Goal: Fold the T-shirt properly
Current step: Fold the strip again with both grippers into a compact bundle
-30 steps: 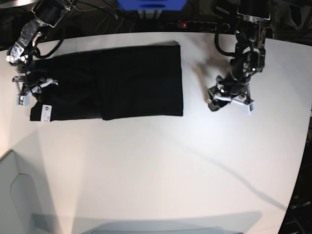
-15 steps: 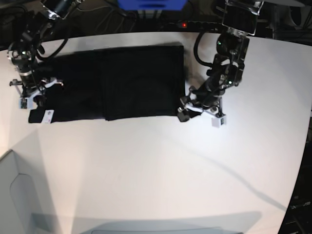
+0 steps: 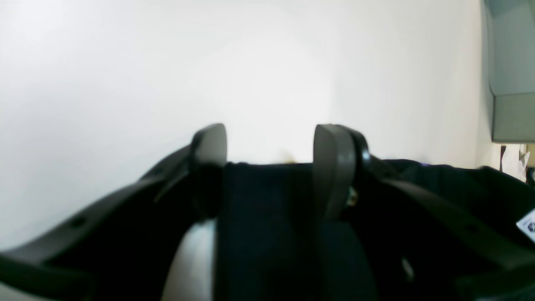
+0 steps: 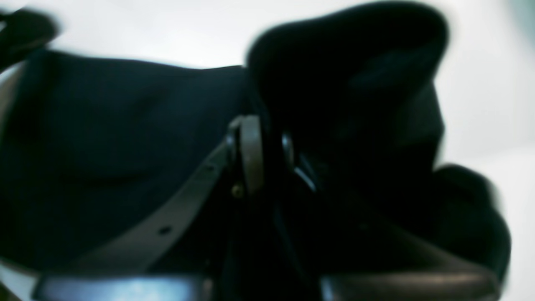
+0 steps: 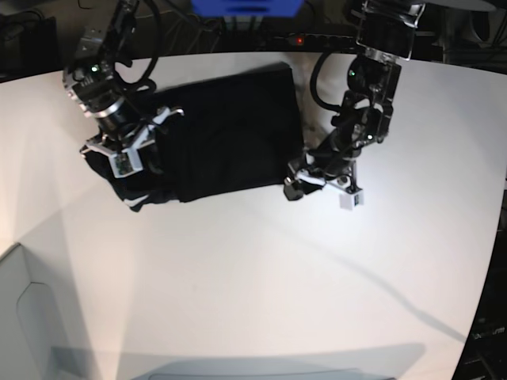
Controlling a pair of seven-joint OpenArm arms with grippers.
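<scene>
The black T-shirt (image 5: 230, 127) lies folded on the white table, its left end bunched and raised. My right gripper (image 5: 133, 165) is shut on that left end, and in the right wrist view its fingers (image 4: 247, 154) pinch dark cloth (image 4: 104, 138) that bulges above them. My left gripper (image 5: 299, 184) rests at the shirt's lower right corner. In the left wrist view its fingers (image 3: 211, 146) stand apart, with the shirt's edge (image 3: 267, 200) lying between them. More of the shirt (image 3: 434, 184) and a white label (image 3: 528, 223) show on the right.
A power strip (image 5: 317, 39) with a red light and a blue object (image 5: 245, 8) sit behind the table's far edge. A pale grey bin (image 5: 24, 317) stands at the lower left, seen also as a grey box (image 3: 510, 83). Bare white table (image 5: 277, 277) spreads in front.
My right gripper has lifted the shirt's left end and carried it rightward over the rest. My left arm came in from the right to the lower right corner and has stayed there.
</scene>
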